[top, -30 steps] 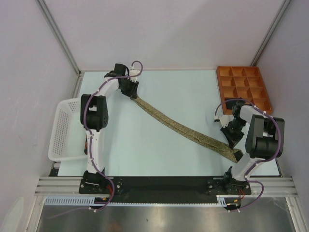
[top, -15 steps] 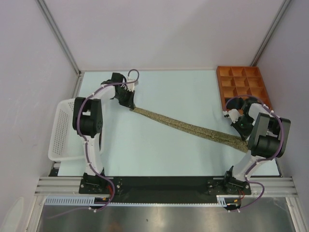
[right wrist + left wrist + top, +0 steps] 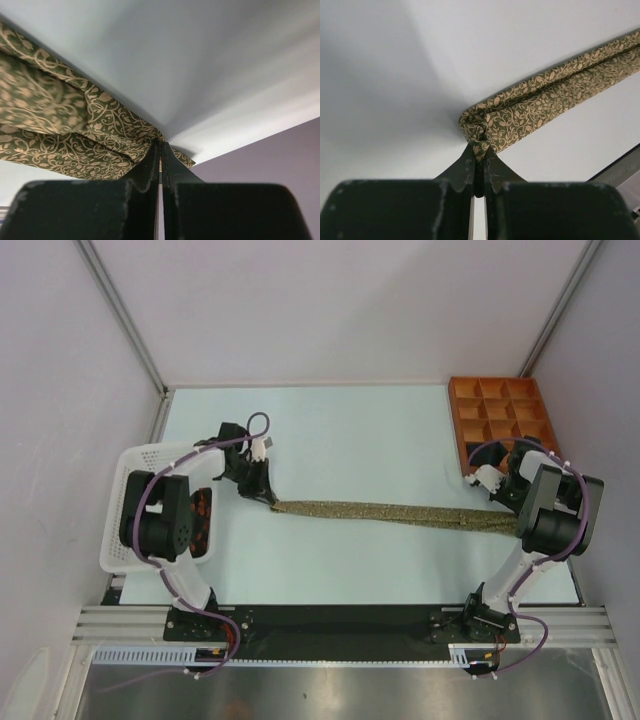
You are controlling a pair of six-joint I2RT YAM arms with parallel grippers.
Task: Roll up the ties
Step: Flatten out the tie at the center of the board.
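Looking through the left wrist camera, I see the left fingers (image 3: 476, 156) pressed together on the bunched end of the olive-tan tie (image 3: 535, 102). Its leaf-and-vine print puckers right at the tips. From there the fabric runs away up and to the right of the fingers, over the pale bench (image 3: 445, 60); I cannot tell whether it touches the surface. On the other wrist camera the right fingers (image 3: 155, 156) are likewise pinched shut on cloth. This is the broader end of the same tie, which spreads out to their left in loose folds. From overhead, the tie stretches as one nearly straight band between the two pairs of fingers. Outward of the left fingers, partly under that arm, sits the white mesh basket (image 3: 120, 510). Beyond the right fingers, at the far corner, lies the orange compartment tray (image 3: 505, 420).
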